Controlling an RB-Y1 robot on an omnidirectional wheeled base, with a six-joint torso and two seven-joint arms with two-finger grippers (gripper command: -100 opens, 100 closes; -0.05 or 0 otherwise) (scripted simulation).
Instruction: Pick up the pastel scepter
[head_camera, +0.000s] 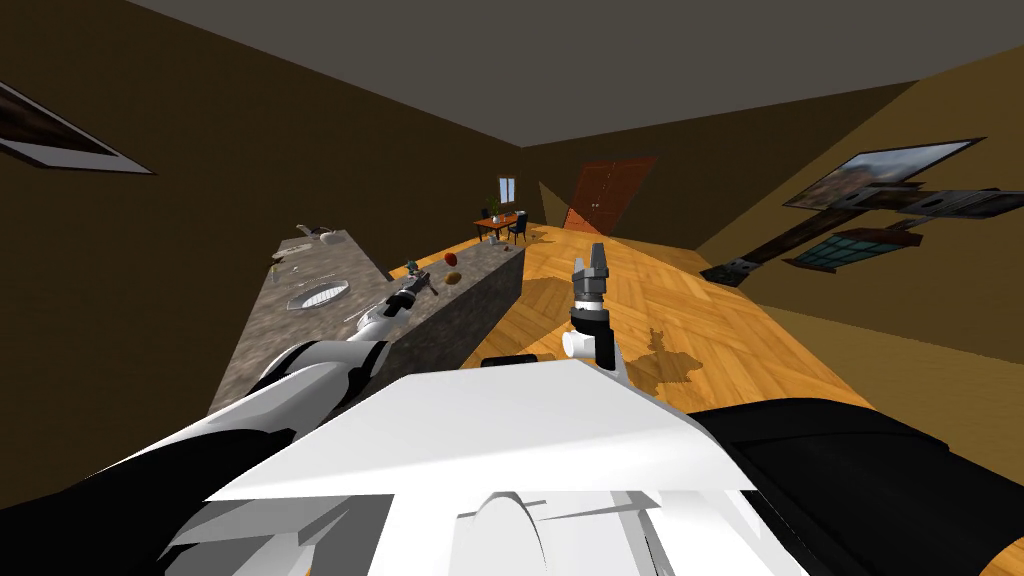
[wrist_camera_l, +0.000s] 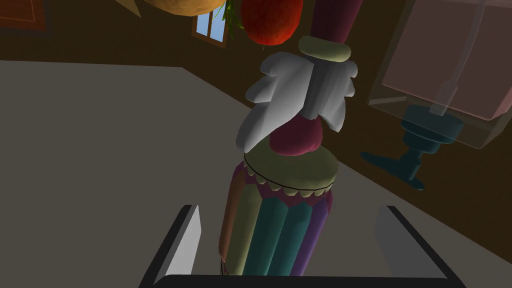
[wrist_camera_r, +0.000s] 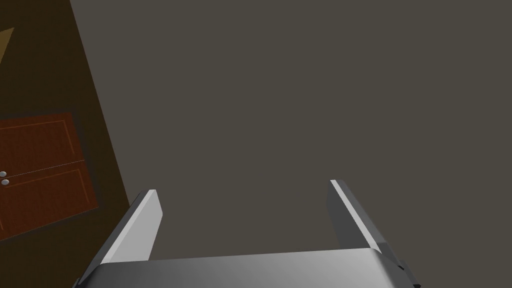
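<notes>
A long, speckled grey stone worktop runs along my left toward the far wall. About midway along it lies the striped pastel scepter with white wings, lengthwise between the parted left jaws, which touch neither side of it. Just beyond its far end sit a red round fruit and an orange-brown round fruit. Beside the scepter stands a clear box-shaped container with a teal pump on top. An oval metal sink basin is set into the worktop on the wall side. The right jaws, parted, hang over the wooden plank floor, right of the worktop. A small wooden table stands at the far wall, left of a brown double door.
</notes>
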